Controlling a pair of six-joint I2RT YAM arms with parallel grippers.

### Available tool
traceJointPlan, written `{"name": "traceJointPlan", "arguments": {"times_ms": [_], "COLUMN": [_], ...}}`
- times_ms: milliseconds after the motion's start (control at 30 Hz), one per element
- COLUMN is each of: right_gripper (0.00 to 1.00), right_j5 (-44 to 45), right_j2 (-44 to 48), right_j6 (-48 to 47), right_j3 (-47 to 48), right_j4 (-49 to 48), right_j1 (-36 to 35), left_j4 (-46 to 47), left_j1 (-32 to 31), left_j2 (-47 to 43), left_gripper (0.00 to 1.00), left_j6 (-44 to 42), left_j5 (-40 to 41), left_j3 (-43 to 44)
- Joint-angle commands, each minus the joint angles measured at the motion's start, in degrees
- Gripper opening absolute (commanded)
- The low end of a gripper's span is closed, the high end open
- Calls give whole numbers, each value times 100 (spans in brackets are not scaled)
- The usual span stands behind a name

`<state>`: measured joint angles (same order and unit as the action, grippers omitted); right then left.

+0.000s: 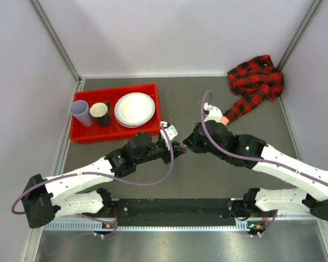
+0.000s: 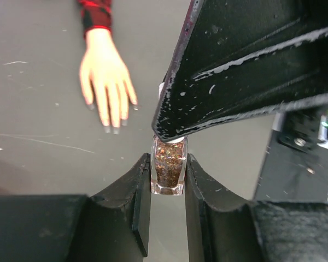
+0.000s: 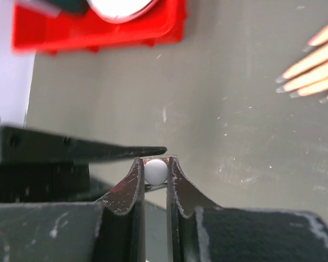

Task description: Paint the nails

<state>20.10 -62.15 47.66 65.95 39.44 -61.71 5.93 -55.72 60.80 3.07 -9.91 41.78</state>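
Okay, both arms are nose to nose over the middle of the tabletop (image 1: pixel 197 183). My left pincer (image 2: pixel 168 159) is clamped narrow around the little polish bottle (image 2: pixel 168 173), which has glittery brown stuff inside and stands upright between the pads. My right pincer (image 3: pixel 155 161) is pinched tight on the white cap (image 3: pixel 156 171) at the top of that bottle (it's rounded, which I don't love).

The nails (image 2: pixel 115 130) sit on the mannequin hand (image 2: pixel 104 73). It lies flat, ahead of the left pincer and off to its left, well apart from it. From the right pincer, it's ahead and to the right, with the fingertips just poking into view.

Here's what worries me:
- **Cap slip:** that round cap gives the right pincer very little to bite on. If I twist, I reckon the fingers could skate around it instead of turning it.
- **Bottle slip:** the bottle is smooth glass in a slim grip. Torque from the cap could spin it between the left pads or tip it, and then polish goes on the tabletop.
- **Collision:** the two pincers are almost touching, the right one's finger hanging right over the left's. Any sideways correction risks a knock that jars the bottle loose.
- **Drips:** I can't see whether a brush hangs under that cap. If one does, lifting too fast could drip on the way across to the nails.
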Motion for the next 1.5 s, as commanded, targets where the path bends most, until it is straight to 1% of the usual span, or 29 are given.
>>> {"name": "traceJointPlan", "arguments": {"times_ms": [0, 67, 100, 167, 200, 233, 267, 300, 333, 367, 400, 433, 467, 500, 533, 567, 600, 633, 700, 767, 800, 933, 1033, 1233, 1267, 1333, 1433, 1467], "right_gripper": [0, 0, 6, 16, 28, 33, 42, 53, 58, 65, 72, 72, 73, 72, 70, 68, 64, 60, 49, 45, 43, 42, 34, 30, 24, 18, 6, 0], "right_j5": [442, 390, 285, 75, -370, -592, -786, -1162, -1253, -1376, -1829, -1991, -2271, -2752, -3044, -3343, -3850, -4003, -4197, -4399, -4470, -4664, -4682, -4778, -4804, -4805, -4752, -4674], "right_j2": [-201, -201, -192, -114, -87, -69, 0, 36, 80, 263, 352, 457, 536, 633, 660, 686, 669, 669, 660, 590, 573, 564, 572, 529, 502, 441, 379, 362], "right_j6": [1106, 974, 747, 352, -277, -579, -861, -1377, -1591, -1793, -2256, -2461, -2620, -2900, -3033, -3156, -3366, -3455, -3640, -3781, -3808, -3825, -3790, -3729, -3737, -3746, -3755, -3738], "right_j3": [434, 497, 524, 628, 681, 760, 909, 989, 1059, 1077, 1043, 1008, 929, 919, 911, 884, 910, 919, 972, 1042, 1051, 990, 963, 902, 893, 893, 875, 875], "right_j4": [423, 442, 424, 380, 337, 362, 441, 494, 677, 714, 688, 662, 661, 679, 688, 679, 705, 740, 793, 890, 942, 890, 811, 714, 705, 705, 679, 679], "right_j1": [-350, -350, -341, -324, -263, -227, -210, -166, -157, -139, -122, -52, 1, 36, 184, 247, 300, 335, 362, 379, 379, 379, 388, 379, 379, 379, 379, 379], "left_j4": [1613, 1587, 1560, 1394, 1306, 1192, 965, 814, 682, 559, 332, 260, 198, 206, 224, 241, 268, 259, 329, 329, 329, 347, 373, 417, 409, 400, 330, 295], "left_j1": [167, 176, 176, 176, 176, 176, 176, 176, 176, 176, 176, 176, 176, 176, 176, 176, 176, 176, 176, 176, 176, 176, 176, 176, 176, 176, 176, 176], "left_j2": [90, -14, -76, -251, -296, -349, -419, -445, -454, -472, -481, -481, -498, -516, -533, -560, -577, -595, -639, -683, -692, -666, -622, -551, -525, -481, -428, -428], "left_gripper": [0, 0, 0, 0, 0, 0, 0, 0, 0, 0, 0, 0, 0, 0, 0, 0, 0, 0, 0, 0, 0, 0, 0, 0, 0, 0, 0, 0], "left_j6": [150, 202, 220, 273, 290, 334, 352, 352, 378, 405, 422, 440, 483, 519, 597, 642, 686, 747, 791, 818, 818, 862, 871, 862, 844, 818, 748, 721], "left_j5": [1020, 563, 186, -281, -779, -1019, -1239, -1502, -1905, -2101, -2294, -2783, -2979, -3155, -3540, -3683, -3798, -3877, -4088, -4098, -4124, -4107, -4080, -3940, -3913, -3808, -3659, -3415], "left_j3": [59, -29, -108, -179, -231, -249, -249, -241, -214, -188, -144, -109, -74, -65, -56, -30, -12, 23, 76, 120, 137, 164, 173, 199, 216, 225, 287, 304]}}
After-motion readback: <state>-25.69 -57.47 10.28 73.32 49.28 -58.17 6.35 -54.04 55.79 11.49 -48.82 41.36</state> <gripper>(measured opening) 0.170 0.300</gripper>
